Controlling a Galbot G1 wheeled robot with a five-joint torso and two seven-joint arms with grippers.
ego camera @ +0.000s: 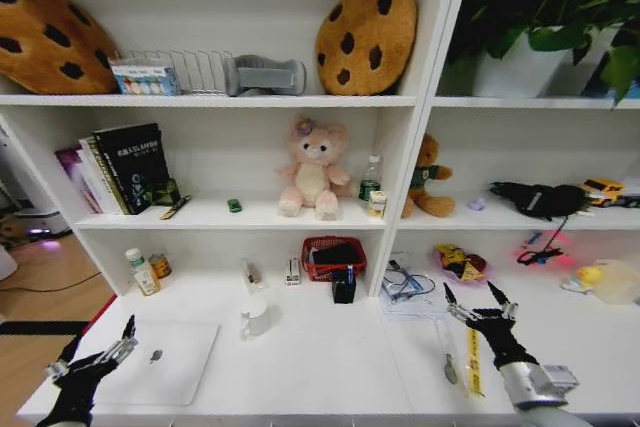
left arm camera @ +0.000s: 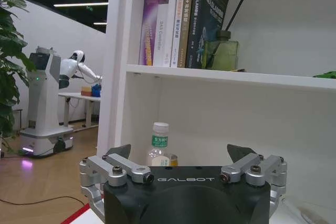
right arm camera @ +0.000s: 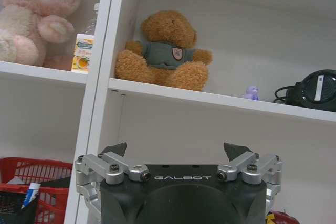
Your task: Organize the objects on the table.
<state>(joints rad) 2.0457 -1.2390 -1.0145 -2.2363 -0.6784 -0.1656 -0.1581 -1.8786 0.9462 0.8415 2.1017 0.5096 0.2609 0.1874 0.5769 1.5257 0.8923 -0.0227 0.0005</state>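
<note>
Risk first: my left tool (ego camera: 95, 357), wide open w/ nothing held, hovers at the laptop (ego camera: 165, 362) edge on the counter (ego camera: 330, 367); a low move could scrape it. Mug (ego camera: 254, 318) mid-counter. Right tool (ego camera: 480, 309), also open & empty, sits over the yellow strip (ego camera: 474, 359); could knock it off.

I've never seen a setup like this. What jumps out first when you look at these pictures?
Probably the two giant cookie-shaped cushions on the top shelf, and the pink plush toy sitting one shelf below. Down on the white table, a closed silver laptop lies near the left end effector, while the right end effector hovers open above a yellow strip.
</note>
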